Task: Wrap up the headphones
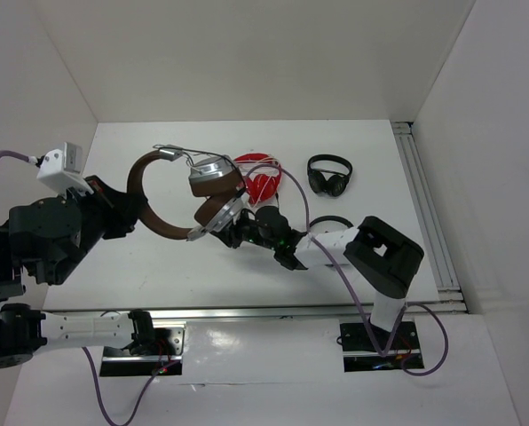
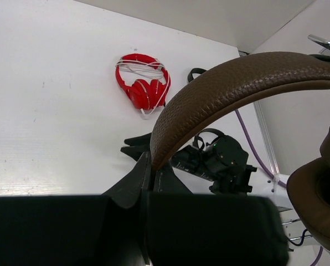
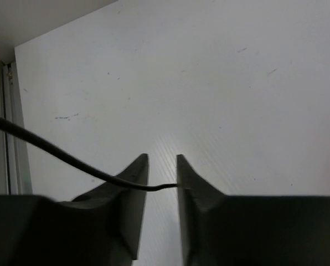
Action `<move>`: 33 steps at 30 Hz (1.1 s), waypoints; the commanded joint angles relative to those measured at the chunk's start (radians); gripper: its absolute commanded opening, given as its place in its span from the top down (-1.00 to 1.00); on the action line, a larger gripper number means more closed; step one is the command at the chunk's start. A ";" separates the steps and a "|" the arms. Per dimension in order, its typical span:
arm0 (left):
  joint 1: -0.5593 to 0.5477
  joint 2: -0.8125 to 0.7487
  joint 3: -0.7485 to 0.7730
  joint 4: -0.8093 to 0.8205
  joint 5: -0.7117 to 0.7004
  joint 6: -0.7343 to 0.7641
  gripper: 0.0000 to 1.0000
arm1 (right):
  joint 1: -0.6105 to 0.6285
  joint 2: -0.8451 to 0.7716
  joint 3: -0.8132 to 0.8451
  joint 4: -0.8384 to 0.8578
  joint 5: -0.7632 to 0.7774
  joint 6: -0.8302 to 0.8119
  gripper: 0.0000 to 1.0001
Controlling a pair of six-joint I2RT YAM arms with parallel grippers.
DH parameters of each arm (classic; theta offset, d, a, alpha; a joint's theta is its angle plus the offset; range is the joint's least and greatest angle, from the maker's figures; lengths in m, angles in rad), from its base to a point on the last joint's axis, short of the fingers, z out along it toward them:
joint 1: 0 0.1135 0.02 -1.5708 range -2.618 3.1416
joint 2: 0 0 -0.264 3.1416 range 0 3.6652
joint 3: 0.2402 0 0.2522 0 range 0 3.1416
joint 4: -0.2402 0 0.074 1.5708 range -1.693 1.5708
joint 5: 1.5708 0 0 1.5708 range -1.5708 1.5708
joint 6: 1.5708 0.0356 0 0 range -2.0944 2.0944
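The headphones [image 1: 158, 222] have a brown headband, brown pads and silver earcups [image 1: 213, 176], and are held up above the table at centre left. My left gripper [image 1: 131, 211] is shut on the headband; in the left wrist view the band [image 2: 237, 83] rises from between the closed fingertips of this gripper [image 2: 151, 160], with an ear pad [image 2: 320, 194] at the right. My right gripper [image 1: 235, 234] sits just right of the lower earcup. In the right wrist view its jaws [image 3: 162, 166] stand a little apart, and the thin dark cable [image 3: 71, 158] crosses the gap to the right finger.
A red pair with a white cord [image 1: 260, 182] lies behind the earcups, also in the left wrist view [image 2: 143, 83]. Two small black pairs [image 1: 329, 173] [image 1: 331, 222] lie to the right. A metal rail [image 1: 424, 213] runs along the right side. White walls enclose the table.
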 commanded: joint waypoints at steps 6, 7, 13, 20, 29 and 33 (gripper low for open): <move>-0.004 -0.030 0.038 0.028 -0.062 -0.090 1.00 | 0.006 0.005 -0.069 0.178 0.046 0.036 1.00; -0.004 -0.031 0.038 0.019 -0.077 -0.106 1.00 | 0.006 -0.008 -0.125 0.199 0.070 0.051 1.00; -0.004 -0.061 -0.059 0.008 -0.163 -0.255 1.00 | 0.164 -0.142 -0.247 0.143 0.377 0.037 1.00; -0.004 0.069 0.027 -0.075 -0.222 -0.302 1.00 | 0.359 -0.216 -0.174 -0.184 0.705 0.060 1.00; 0.094 0.233 -0.005 0.069 -0.225 -0.068 1.00 | 0.553 -0.288 -0.063 -0.560 0.945 0.164 1.00; 0.240 0.256 -0.045 0.239 -0.093 0.133 1.00 | 0.621 -0.276 -0.009 -0.739 1.144 0.284 1.00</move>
